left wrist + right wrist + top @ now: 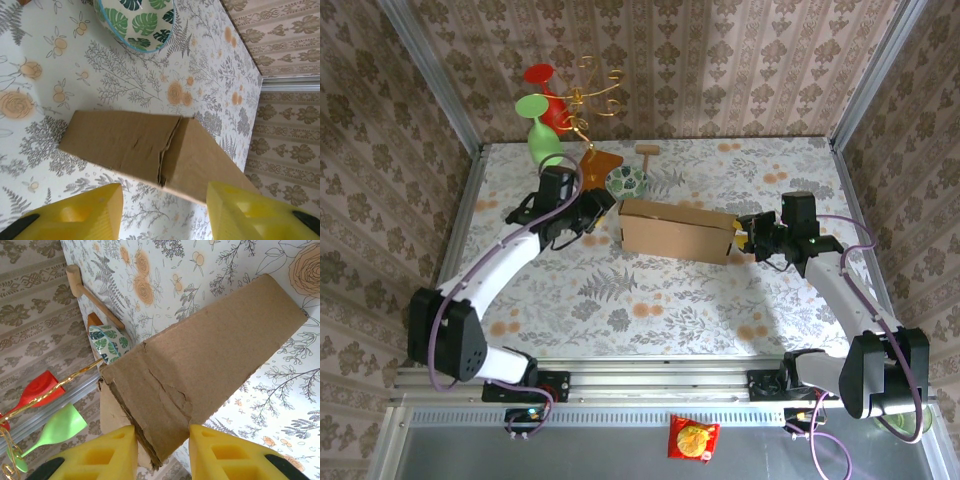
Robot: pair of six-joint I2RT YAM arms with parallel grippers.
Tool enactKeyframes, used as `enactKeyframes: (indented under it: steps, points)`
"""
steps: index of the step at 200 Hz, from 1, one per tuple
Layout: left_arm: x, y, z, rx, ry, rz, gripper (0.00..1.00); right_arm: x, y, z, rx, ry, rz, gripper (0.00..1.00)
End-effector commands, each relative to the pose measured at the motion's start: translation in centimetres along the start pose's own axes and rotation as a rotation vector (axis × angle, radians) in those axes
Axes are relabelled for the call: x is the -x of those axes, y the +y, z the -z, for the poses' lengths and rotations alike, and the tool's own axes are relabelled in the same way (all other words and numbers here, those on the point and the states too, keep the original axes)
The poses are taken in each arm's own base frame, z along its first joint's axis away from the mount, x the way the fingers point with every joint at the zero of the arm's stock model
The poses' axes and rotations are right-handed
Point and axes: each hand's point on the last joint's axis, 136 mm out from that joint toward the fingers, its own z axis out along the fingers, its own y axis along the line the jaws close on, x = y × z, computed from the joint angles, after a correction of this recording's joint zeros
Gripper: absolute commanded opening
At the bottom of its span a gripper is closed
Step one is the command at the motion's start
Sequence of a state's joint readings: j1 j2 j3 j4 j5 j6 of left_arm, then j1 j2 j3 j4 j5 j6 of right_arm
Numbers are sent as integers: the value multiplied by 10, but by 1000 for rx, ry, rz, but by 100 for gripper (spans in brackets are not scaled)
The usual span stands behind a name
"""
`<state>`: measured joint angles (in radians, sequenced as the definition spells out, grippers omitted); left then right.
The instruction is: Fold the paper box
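Flanking paper box point(675, 230), arms bent inward | L jaws open | R jaws gripping box end

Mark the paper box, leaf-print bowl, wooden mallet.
paper box point(675, 240), top external view, near side wall.
leaf-print bowl point(137, 20), left wrist view, patterned surface.
wooden mallet point(74, 281), right wrist view, head.

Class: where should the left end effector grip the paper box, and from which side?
Its free left end, from the left: the right end effector holds the paper box by its right end; the open left end effector faces the other.
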<state>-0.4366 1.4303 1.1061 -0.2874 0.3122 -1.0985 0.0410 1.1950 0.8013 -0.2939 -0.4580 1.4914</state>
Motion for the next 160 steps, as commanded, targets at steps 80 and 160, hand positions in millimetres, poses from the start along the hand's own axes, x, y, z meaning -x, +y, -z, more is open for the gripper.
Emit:
enactKeyframes:
  steps: [80, 160]
  points:
    - [-18, 18, -32, 4, 95, -35, 24, 4, -43, -5, -134, 5, -30, 29]
    - [-40, 21, -18, 1, 120, -86, 21, -3, -48, 6, -235, 50, 127, 29]
